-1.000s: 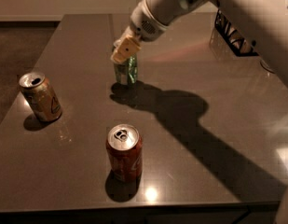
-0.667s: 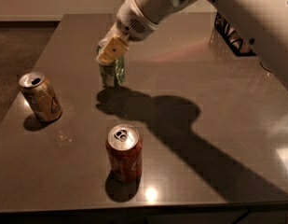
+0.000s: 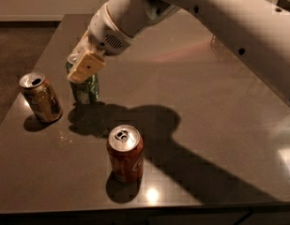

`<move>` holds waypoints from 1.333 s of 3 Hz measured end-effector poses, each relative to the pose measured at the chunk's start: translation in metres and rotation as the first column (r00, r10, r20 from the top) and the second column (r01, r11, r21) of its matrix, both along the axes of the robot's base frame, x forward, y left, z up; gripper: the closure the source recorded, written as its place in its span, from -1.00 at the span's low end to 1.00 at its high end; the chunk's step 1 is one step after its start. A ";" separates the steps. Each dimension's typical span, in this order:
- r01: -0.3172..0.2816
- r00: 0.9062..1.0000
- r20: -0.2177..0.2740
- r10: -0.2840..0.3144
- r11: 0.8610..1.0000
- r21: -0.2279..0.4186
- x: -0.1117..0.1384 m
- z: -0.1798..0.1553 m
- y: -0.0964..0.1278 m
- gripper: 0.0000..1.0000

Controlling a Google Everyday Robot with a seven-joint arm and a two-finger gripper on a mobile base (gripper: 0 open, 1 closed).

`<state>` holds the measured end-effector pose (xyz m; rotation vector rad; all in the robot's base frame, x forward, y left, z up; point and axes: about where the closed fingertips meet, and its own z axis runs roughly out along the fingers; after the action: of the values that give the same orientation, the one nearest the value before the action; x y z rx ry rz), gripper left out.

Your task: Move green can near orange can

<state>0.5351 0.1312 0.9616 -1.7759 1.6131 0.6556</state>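
Observation:
The green can (image 3: 86, 89) is held upright just above the dark table (image 3: 196, 107), left of centre. My gripper (image 3: 82, 63) is shut on the green can from above, its tan finger (image 3: 86, 66) covering the can's upper part. The orange can (image 3: 41, 98) stands upright near the table's left edge, a short gap to the left of the green can and not touching it.
A red can with white script (image 3: 125, 153) stands near the front edge. My white arm (image 3: 191, 8) reaches in from the upper right and casts a broad shadow across the middle of the table. The floor lies beyond the left edge.
My gripper has carried the green can leftward and toward the front, from the table's middle to just right of the orange can.

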 end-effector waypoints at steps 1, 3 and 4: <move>-0.028 1.000 -0.006 0.028 0.999 -0.016 -0.009 -0.017 0.013 1.00; -0.060 0.998 -0.020 0.059 0.996 -0.062 -0.016 -0.045 0.031 0.17; -0.063 0.998 -0.019 0.062 0.996 -0.063 -0.017 -0.044 0.032 -0.28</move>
<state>0.5178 0.1633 0.9175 -1.8780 1.6113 0.6567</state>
